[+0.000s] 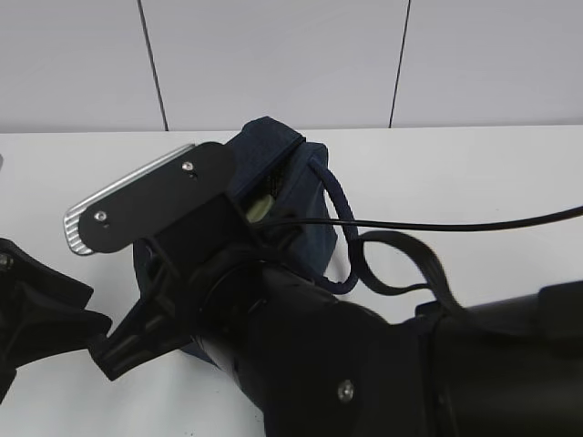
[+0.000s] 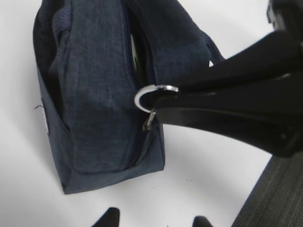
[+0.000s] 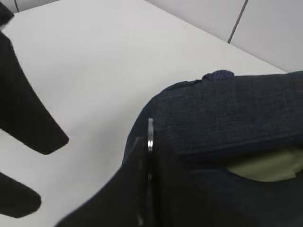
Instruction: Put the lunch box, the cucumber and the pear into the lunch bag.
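While the right arm is filling most of the exterior view, its gripper [image 2: 165, 101] is pinching the metal ring pull [image 2: 147, 97] of the lunch bag's zipper, fingers closed tight on it. Lunch bag [image 1: 291, 187] is sitting on the white table [image 1: 474, 173], toward the back wall, its padded loop handle [image 1: 342, 218] drooping over the right side. Zipper is standing partly open: a pale green sliver is showing through the gap [image 3: 267, 165], probably the lunch box lid, though too little is showing to be sure. Cucumber and pear are not showing in any view.

Left gripper [image 2: 155, 222] is hanging above the table just beside the bag's end, two dark fingertips [image 2: 108, 218] spread apart with bare table between them, holding nothing. Right arm's cable [image 1: 455, 225] is trailing across the table to the right edge.
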`<action>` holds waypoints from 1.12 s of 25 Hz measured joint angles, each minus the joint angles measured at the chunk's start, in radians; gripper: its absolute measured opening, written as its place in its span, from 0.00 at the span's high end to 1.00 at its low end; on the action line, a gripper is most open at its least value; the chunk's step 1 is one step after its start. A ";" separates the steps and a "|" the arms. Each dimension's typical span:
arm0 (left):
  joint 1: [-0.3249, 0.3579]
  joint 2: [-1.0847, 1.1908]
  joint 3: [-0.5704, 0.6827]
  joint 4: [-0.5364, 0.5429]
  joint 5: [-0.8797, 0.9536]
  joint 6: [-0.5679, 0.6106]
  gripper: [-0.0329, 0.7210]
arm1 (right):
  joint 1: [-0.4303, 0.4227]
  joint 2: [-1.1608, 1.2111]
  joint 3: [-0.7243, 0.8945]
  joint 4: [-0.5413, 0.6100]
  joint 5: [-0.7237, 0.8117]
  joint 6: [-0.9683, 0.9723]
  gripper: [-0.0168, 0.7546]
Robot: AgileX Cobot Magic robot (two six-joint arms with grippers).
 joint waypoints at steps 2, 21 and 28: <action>0.000 0.022 -0.001 -0.015 -0.028 0.069 0.58 | 0.000 -0.006 -0.004 0.001 0.000 0.000 0.98; 0.178 0.354 -0.003 -0.461 0.045 0.730 0.58 | 0.000 -0.007 -0.008 0.025 0.011 -0.002 0.98; 0.178 0.384 -0.006 -0.536 0.053 0.895 0.58 | 0.000 -0.007 -0.008 0.025 0.024 -0.002 0.98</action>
